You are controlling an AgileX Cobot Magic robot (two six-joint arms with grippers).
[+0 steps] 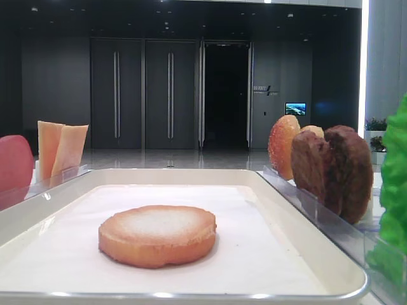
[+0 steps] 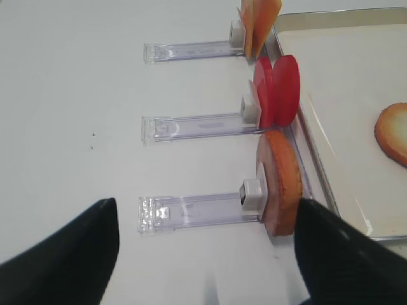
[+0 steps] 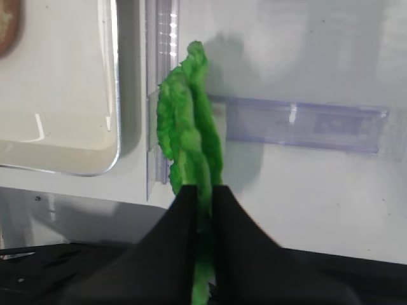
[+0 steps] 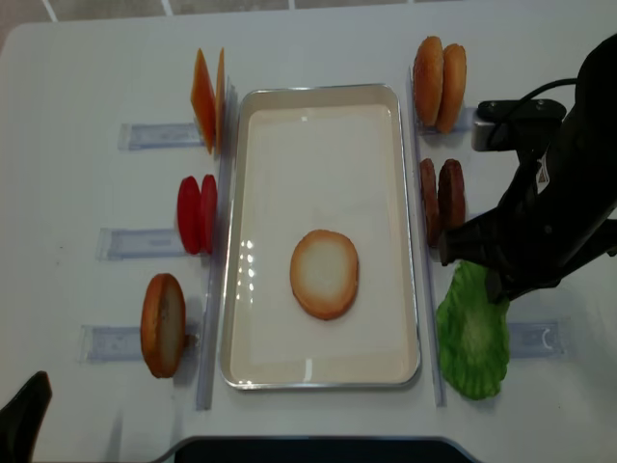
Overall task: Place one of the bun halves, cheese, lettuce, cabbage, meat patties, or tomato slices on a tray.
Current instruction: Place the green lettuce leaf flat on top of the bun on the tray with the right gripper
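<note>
The lettuce (image 3: 191, 146) stands on edge in its clear holder (image 3: 305, 124) just right of the tray (image 4: 410, 241), nearest the robot on that side, and the right hand (image 3: 202, 203) has its two dark fingers pressed together on the leaf's near edge. That hand is clenched on the lettuce, pinching it between the pads. The leaf does not look lifted clear of its holder, so the step in hand seems to be the grasp itself, with the carry not yet begun.

One bun half (image 4: 324, 274) already lies flat on the tray's paper, pale face up. The next move would call for raising the leaf straight out of the holder, swinging it left over the rim, and laying it down on or beside that bun; a thin floppy leaf may sag or slip in so narrow a pinch.

The left hand (image 2: 206, 254) hangs released, fingers spread wide, holding nothing, above the tabletop (image 2: 70, 95) near another bun half (image 2: 280, 181) standing in its rack. Tomato slices (image 2: 276, 89) and cheese (image 2: 259, 19) stand in the racks beyond.
</note>
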